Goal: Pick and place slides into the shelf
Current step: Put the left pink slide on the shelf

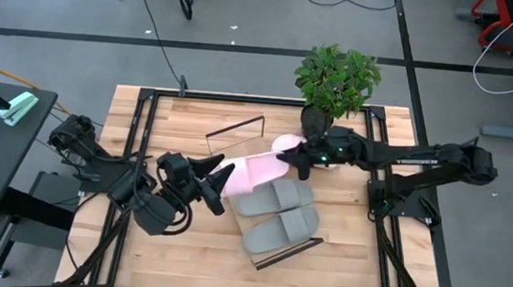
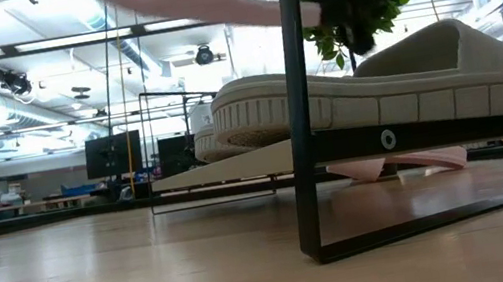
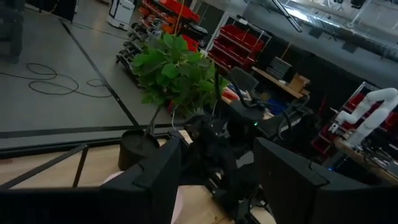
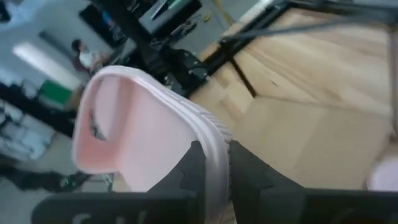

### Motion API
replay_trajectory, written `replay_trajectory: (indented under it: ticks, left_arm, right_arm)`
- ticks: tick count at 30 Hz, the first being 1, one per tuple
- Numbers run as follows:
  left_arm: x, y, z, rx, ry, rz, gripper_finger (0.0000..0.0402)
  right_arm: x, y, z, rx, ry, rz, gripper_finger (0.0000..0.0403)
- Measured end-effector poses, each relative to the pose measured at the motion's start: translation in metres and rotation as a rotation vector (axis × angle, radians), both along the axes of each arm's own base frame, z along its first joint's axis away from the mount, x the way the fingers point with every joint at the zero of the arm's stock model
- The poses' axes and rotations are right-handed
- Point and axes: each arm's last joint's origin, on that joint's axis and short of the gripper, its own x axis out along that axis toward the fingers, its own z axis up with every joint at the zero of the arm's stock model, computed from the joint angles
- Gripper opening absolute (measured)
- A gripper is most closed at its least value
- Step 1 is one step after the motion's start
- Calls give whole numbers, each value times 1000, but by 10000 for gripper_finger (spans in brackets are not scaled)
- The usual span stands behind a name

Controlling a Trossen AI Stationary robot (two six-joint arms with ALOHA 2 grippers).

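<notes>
Halfway and counting. Two grey-green foam slides [image 1: 278,216] already parked side by side on the flat light-wood shelf with dark wire end frames [image 1: 238,140], toward five o'clock of the board. One pale pink foam slide [image 1: 256,170] aloft over the shelf's middle, pinched at its edge by the right gripper [image 1: 304,159], jaws clamped on the rim. Left gripper [image 1: 218,182] at the pink slide's nine o'clock end, fingers spread, no clear contact. Second pink slide [image 1: 286,144] waiting at one o'clock, near the potted green plant [image 1: 337,81]. Left to do, seemingly: landing this pink one, then fetching the last.
</notes>
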Motion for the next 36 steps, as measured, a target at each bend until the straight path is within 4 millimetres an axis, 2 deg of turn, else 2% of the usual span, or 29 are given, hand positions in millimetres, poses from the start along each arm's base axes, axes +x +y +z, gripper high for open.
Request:
replay_trajectory:
  ticks: [3, 6, 12, 16, 24, 36]
  left_arm:
    - [1, 2, 0, 2, 6, 2, 203]
    - [1, 3, -1, 11, 16, 3, 198]
    - [-1, -1, -1, 30, 36, -14, 192]
    - [-3, -4, -1, 37, 43, -23, 194]
    - [-4, -5, -2, 56, 63, -30, 182]
    - [-4, -5, -2, 75, 81, -29, 180]
  right_arm:
    - [19, -2, 12, -114, 56, 62, 50]
    - [37, -4, 15, -215, 160, 113, 50]
    - [67, -14, 21, -268, 233, 15, 50]
    - [80, -17, 12, -280, 318, -47, 50]
    - [83, -25, -7, -274, 428, -202, 50]
    - [87, -39, -18, -214, 449, -238, 50]
